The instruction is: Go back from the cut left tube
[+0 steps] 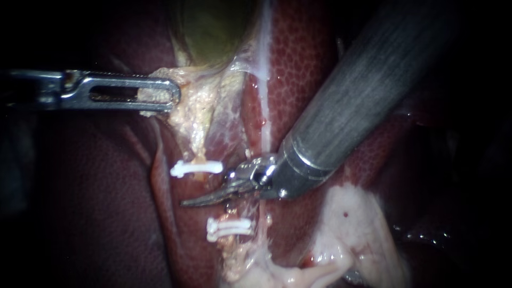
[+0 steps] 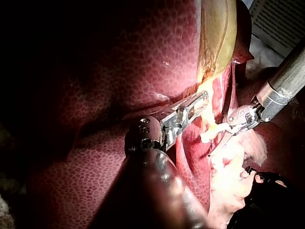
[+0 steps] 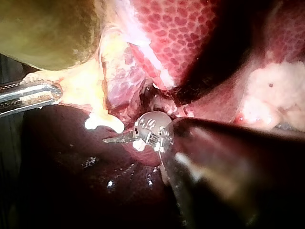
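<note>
The left tube is cut in two. Its upper stump (image 1: 198, 152) carries a white clip (image 1: 196, 168), and its lower stump (image 1: 230, 250) carries two white clips (image 1: 229, 228). My right instrument (image 1: 186, 203) has curved blades that lie shut in the gap between the stumps, pointing left. My left instrument (image 1: 168, 95) is shut on the yellowish tissue (image 1: 154, 95) at the foot of the gallbladder (image 1: 213, 26), holding it out to the left. In the right wrist view the blades (image 3: 108, 140) sit just below the clipped upper stump (image 3: 102, 123).
Dark red liver (image 1: 80, 213) surrounds the site. A pale strand (image 1: 264, 80) runs down the liver just right of the cut tube and passes behind the right instrument's wrist. A lump of pale fatty tissue (image 1: 352, 229) lies below the right shaft (image 1: 362, 90).
</note>
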Controlling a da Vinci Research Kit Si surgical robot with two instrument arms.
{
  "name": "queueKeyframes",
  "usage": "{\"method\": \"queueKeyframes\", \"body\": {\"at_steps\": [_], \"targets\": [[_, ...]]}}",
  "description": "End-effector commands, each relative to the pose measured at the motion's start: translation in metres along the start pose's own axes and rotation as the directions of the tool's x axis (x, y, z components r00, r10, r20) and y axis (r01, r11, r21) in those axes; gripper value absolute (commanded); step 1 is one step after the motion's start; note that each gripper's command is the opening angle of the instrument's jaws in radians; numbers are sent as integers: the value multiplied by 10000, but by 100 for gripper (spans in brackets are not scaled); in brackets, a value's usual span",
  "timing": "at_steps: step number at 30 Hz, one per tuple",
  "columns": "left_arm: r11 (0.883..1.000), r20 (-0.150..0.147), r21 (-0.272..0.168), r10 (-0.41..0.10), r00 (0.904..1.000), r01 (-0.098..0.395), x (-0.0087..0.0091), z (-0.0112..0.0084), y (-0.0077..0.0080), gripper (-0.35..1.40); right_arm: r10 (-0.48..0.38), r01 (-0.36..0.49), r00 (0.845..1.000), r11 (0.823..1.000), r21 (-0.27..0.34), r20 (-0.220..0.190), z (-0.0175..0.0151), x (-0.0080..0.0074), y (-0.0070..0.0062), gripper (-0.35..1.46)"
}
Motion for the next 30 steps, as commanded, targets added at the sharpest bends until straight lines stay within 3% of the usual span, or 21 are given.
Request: {"method": "queueKeyframes", "body": {"at_steps": [1,7,11,15,17,20,30], "targets": [[10000,0,3,0,10000,0,0,0,0,-35,-6,6,10000,10000,14,-39,0,0,0,-35],[10000,-1,4,0,10000,0,0,0,0,-35,-21,21,9998,10000,-16,-202,-1,-1,1,-35],[10000,-2,5,0,10000,0,0,0,0,-35,-32,34,9996,10000,46,-267,-2,-1,-1,15],[10000,-2,5,1,10000,-1,0,0,0,-35,-44,49,9992,9999,135,-386,-2,-1,-3,49],[10000,-1,4,0,10000,0,0,0,0,-35,-50,52,9985,10000,20,-537,-2,0,-4,81],[10000,-1,5,1,10000,-1,0,0,0,-35,-55,37,9972,9997,-242,-752,-3,0,-4,110],[10000,-1,5,1,10000,-1,0,0,1,-35,-111,87,9961,9996,-280,-879,-2,1,-10,131]]}}
